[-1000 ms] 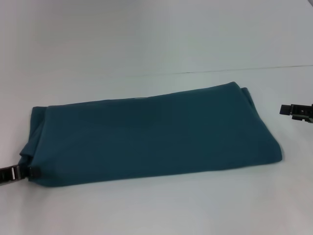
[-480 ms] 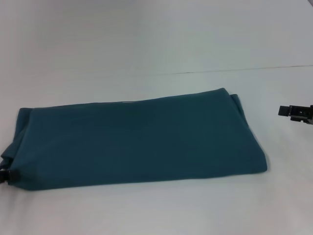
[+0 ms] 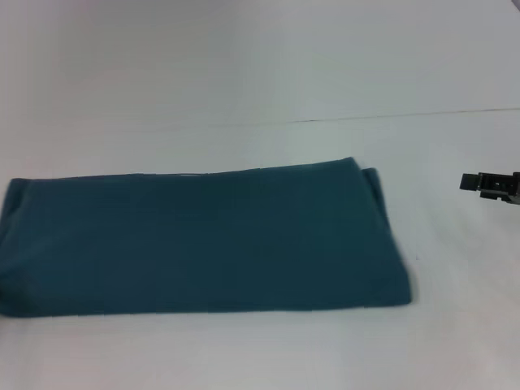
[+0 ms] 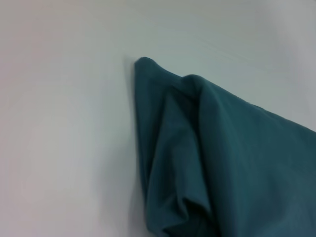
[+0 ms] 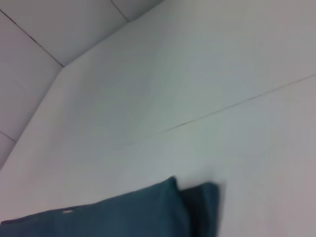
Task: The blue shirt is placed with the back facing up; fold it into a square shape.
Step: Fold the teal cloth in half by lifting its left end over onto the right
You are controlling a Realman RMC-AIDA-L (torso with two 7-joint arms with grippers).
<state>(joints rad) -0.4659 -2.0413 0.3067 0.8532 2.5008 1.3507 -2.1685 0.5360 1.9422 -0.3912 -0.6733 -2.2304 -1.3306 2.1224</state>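
1. A pale white table (image 3: 244, 73) fills the head view, smooth and evenly lit.
2. A thin dark seam (image 3: 390, 115) runs across the surface.
3. In the right wrist view, grey floor tiles (image 5: 29, 74) with dark joint lines lie beyond the table's edge.

Desk (image 3: 244, 73): we see a plain, pale white surface filling the head view.
Seam (image 3: 406, 115): we see one thin dark line crossing the desk.
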